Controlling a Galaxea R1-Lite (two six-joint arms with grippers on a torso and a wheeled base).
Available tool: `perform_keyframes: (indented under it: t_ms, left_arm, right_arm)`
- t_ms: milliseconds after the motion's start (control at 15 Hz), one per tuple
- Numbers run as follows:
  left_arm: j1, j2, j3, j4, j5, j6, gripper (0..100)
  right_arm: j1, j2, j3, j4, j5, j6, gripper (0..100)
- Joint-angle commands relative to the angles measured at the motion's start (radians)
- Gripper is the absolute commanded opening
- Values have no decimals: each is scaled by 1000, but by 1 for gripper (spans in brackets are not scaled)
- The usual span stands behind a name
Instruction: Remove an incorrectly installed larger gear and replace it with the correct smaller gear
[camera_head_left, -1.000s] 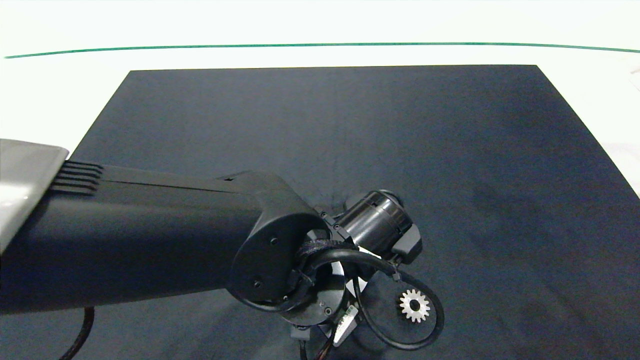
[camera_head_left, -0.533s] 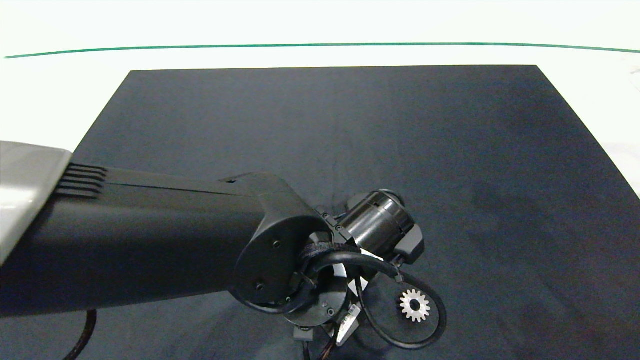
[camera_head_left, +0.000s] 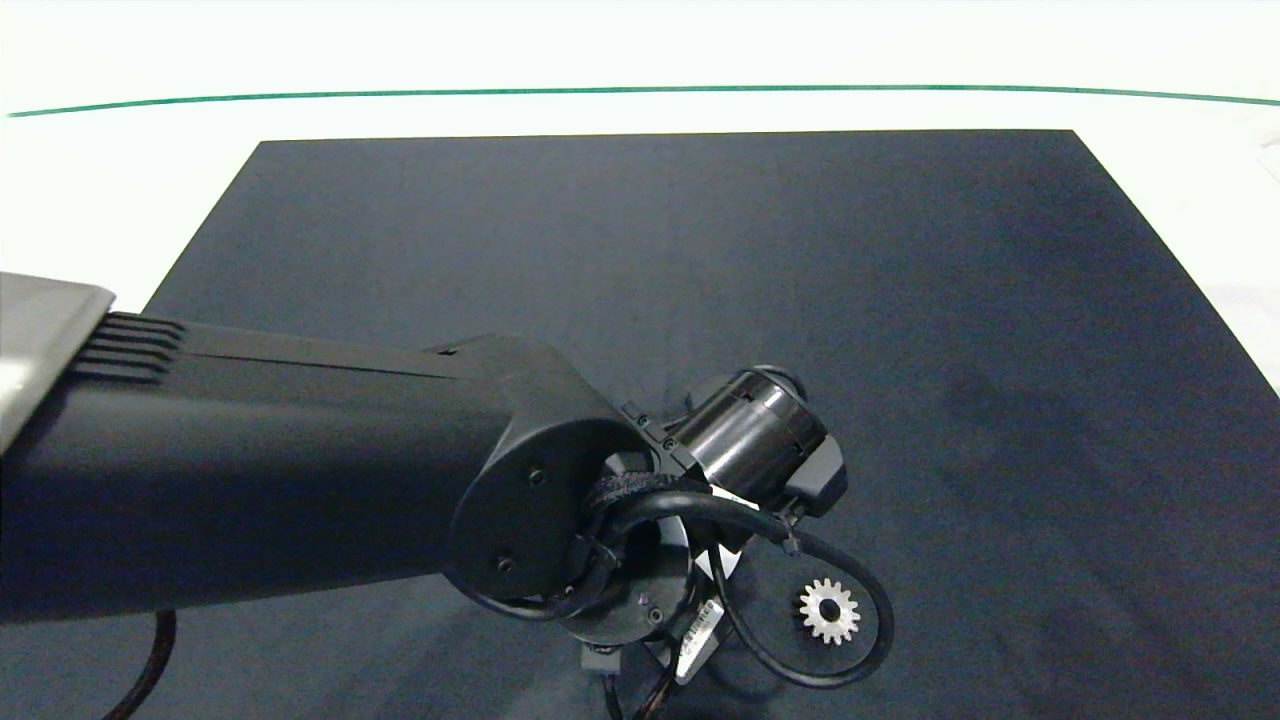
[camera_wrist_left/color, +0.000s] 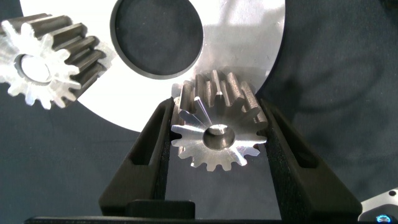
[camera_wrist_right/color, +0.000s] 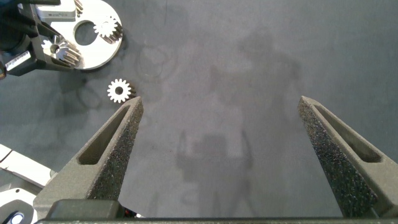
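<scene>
The larger gear (camera_wrist_left/color: 217, 130) is pinched across its teeth between the two fingers of the left gripper (camera_wrist_left/color: 217, 106), at the rim of a round silver plate (camera_wrist_left/color: 249, 37) lying near the near edge of the dark mat (camera_head_left: 700, 250). Whether the gear is seated on its post or already clear of it cannot be told. A small gear on the plate (camera_wrist_left/color: 37, 62) stands apart from the held one, beyond a dark round hole (camera_wrist_left/color: 158, 37). A loose small gear (camera_head_left: 828, 611) lies on the mat just off the plate, inside a loop of the arm's cable. The right gripper (camera_wrist_right/color: 219, 102) hangs with fingers spread wide over bare mat, well away from the plate.

Recommended: draw the gear straight up along its bore without tilting, since sideways pull could bind it or drag the plate. Grip on pointed teeth is narrow, so pressure should be kept even. It should be set down well apart from the loose small gear, and cable slack watched so it does not sweep that gear.
</scene>
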Motion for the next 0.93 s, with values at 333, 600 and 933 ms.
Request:
perform_keyframes:
  t_ms: [333,600,933]
  left_arm:
    - [-1,-45,3,6,3,-1,34]
    - [1,-85,13,8,3,-12,34]
    - [9,-123,44,8,3,-13,34]
  right_arm:
    - [2,0,2,3,1,-3,100]
    - [1,0,2,3,1,-3,100]
    - [1,1,12,0,1,-12,100]
